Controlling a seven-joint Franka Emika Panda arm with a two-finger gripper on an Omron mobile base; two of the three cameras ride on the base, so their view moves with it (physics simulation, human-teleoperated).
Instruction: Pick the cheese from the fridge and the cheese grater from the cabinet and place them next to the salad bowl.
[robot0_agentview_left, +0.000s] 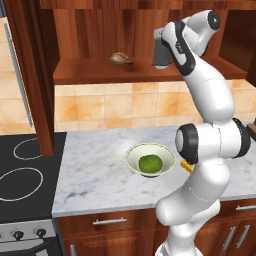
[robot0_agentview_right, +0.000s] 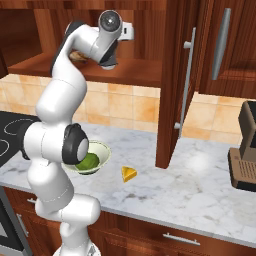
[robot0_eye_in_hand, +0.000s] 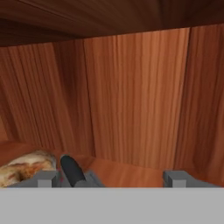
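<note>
Cheese (robot0_agentview_right: 129, 173) lies nearest, a small yellow wedge flat on the marble bench (robot0_agentview_left: 90, 165), just beside the bowl (robot0_agentview_left: 134, 151) on its right as the robot faces it and not touching it. In the left base view it peeks out from behind the arm's elbow. That half of the job looks done. The bowl sits mid-bench with its green ball of salad inside.

Above and behind, the arm reaches up into the open cabinet (robot0_agentview_left: 100, 72). On its plank shelf stands the grater (robot0_agentview_left: 160, 52), upright and tapering upward, well apart from the brown lump (robot0_agentview_left: 121, 59) to its left.

In the hand view the fingers (robot0_eye_in_hand: 177, 178) stand wide apart and level with the shelf, pointing at the cabinet's back wall and gripping nothing. The grater's dark handle and grey top rise between them, close against the finger on the view's left and well short of the other. The lump lies beyond that left finger, outside the gap.

So the grater sits inside the opening but off-centre, toward the left in that view. Its long axis runs up and down, across the line on which the fingers close. My reading is that a closing now would catch it near the top, by the handle or the narrow end. A small shift left or a slight drop may give a surer hold. How deep it sits in the gap I cannot tell.
</note>
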